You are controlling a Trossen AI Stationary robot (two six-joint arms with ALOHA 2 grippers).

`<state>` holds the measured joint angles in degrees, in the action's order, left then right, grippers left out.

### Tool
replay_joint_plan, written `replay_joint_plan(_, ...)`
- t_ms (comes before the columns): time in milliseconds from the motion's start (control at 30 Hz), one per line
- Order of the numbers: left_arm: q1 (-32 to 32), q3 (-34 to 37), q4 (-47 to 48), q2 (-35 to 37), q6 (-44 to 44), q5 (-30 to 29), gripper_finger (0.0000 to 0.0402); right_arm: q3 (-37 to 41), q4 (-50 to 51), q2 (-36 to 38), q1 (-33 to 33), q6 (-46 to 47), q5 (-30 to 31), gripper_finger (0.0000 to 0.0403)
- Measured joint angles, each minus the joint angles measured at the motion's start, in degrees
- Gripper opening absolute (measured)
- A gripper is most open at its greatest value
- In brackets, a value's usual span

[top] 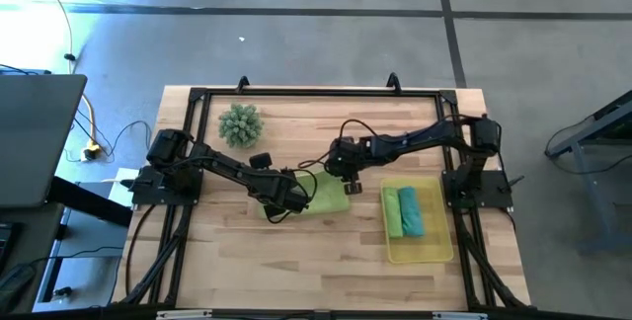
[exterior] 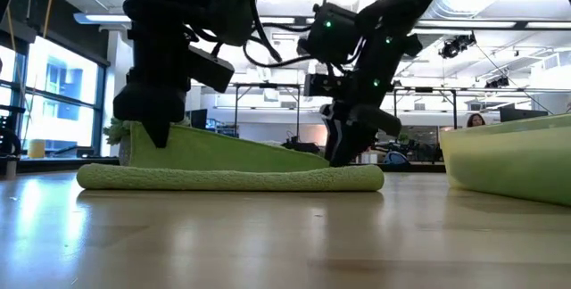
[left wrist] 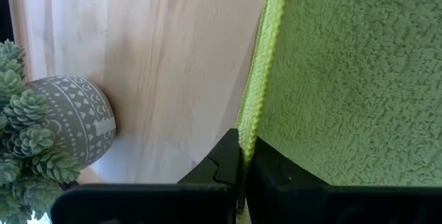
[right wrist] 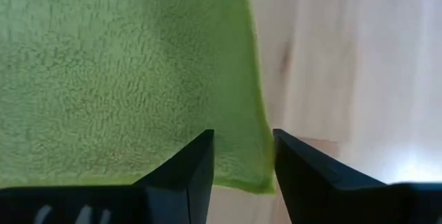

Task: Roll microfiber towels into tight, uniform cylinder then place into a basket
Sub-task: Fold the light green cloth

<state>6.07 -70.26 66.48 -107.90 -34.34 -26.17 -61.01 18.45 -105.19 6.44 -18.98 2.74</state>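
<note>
A lime green towel (top: pixel 324 198) lies on the table's middle. Its far edge is raised, and the rest (exterior: pixel 232 179) lies flat on the wood. My left gripper (top: pixel 279 209) is shut on that raised edge. My right gripper (top: pixel 348 184) is open above the towel's right end, with its fingers on either side of a corner (right wrist: pixel 252 172). The yellow basket (top: pixel 420 254) at the right holds a rolled green towel (top: pixel 393 211) and a rolled teal towel (top: pixel 412 211) side by side. My left gripper pinches the towel's hemmed far edge (left wrist: pixel 247 131) between its two shut fingers, which come from above and point down. The edge is lifted a little (exterior: pixel 178 133), and the cloth slopes down from it to the part on the table. My right gripper: I cannot tell whether its open fingers (right wrist: pixel 197 165) touch the towel's corner.
A spiky green plant (top: pixel 240 124) in a patterned grey pot (left wrist: pixel 79 120) stands at the far left, close behind my left gripper. The basket's wall (exterior: pixel 508 160) rises to the right of the towel. Bare wood lies along the near side.
</note>
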Motion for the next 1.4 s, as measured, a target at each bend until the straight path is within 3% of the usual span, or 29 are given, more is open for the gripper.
replay_joint_plan(167, 0.00, 0.00, 0.15, 0.00, 0.01, -0.03, 0.0003, 0.02, 0.43, -1.47, -0.07, 0.95, 0.11, 0.0120)
replay_joint_plan(467, 0.00, -0.11, 3.19, 0.00, -1.68, -0.04, 0.0003, 0.00, 4.20, 0.05, -0.32, 2.22, 0.20, 0.0008)
replay_joint_plan(933, 4.47, -9.36, 10.32, 0.02, -6.00, 0.07, 0.0003, -0.02, 4.80, 4.01, -8.79, 6.66, 0.10, 0.0001)
replay_joint_plan(1067, 7.67, -12.81, 13.76, 0.02, -8.21, 3.93, 0.0003, -0.02, 5.18, 5.57, -12.57, 9.87, -0.86, 0.0001)
replay_joint_plan(1267, 13.20, -18.36, 14.79, 0.02, -9.60, 12.22, 0.0003, -0.02, 4.49, 10.58, -18.06, 15.24, -7.08, 0.0000)
replay_joint_plan(1400, 16.58, -21.46, 14.34, 0.02, -11.80, 14.66, 0.0003, -0.02, 2.85, 12.80, -21.28, 17.67, -10.66, 0.0000)
